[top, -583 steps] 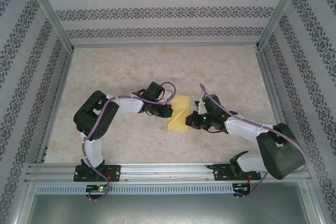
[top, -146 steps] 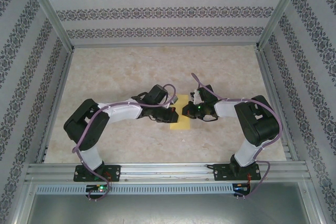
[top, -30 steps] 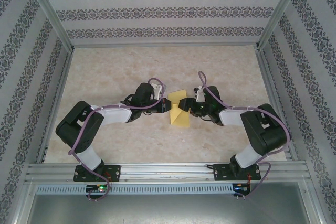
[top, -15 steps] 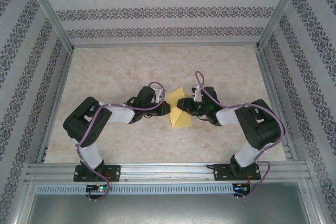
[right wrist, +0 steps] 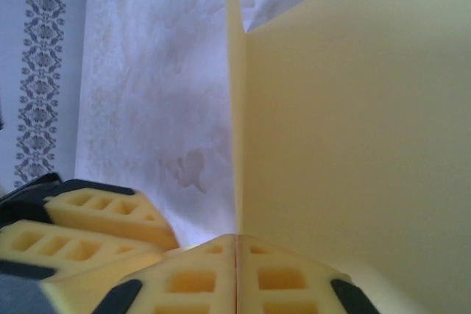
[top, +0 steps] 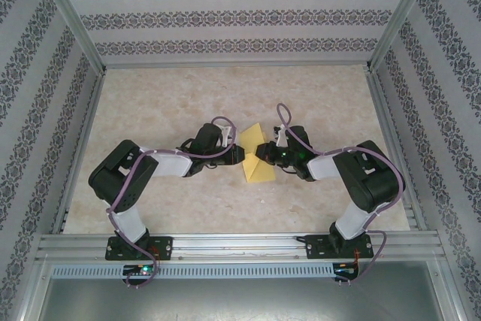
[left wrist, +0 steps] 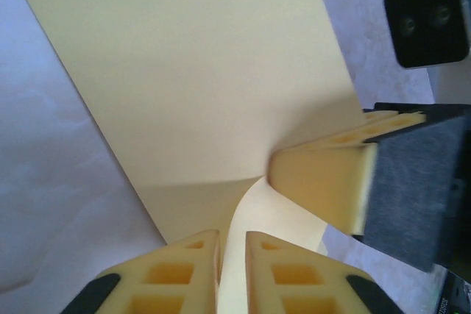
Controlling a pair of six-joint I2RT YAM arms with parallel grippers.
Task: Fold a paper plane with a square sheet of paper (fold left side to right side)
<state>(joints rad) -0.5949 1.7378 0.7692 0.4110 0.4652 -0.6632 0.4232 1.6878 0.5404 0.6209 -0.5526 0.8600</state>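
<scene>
**R claw (right wrist: 235, 246) clenched on yellow sheet (left wrist: 199, 79); L claw (left wrist: 232, 248) grip unclear**

R claw: in its own wrist view the pads are pressed flat together w/ no gap. A raised edge of the yellow sheet comes straight up out of the seam, so it is grasping the sheet.

L claw: fingers (left wrist: 180, 266) sit narrowly apart w/ a curled strip of the sheet running btwn them. Can't tell whether the pads pinch it or only flank it.

Sheet sits mid-bench (top: 165, 103) btwn the two claws, which face each other tip to tip, just beside one another. Its far part lies flat; its near part is lifted into a curled flap.

Hard to make out:
- **Top view:** both wrists cover the fingertips and the sheet's middle, so contact pts aren't readable there.
- **L wrist view:** the frame bottom cuts off the sheet's near edge, and the R claw's finger + dark body cover its right side.
- **R wrist view:** the sheet runs off frame at top & right, so its outline is not readable. L claw's fingers are blurred and cropped at lower left.
</scene>
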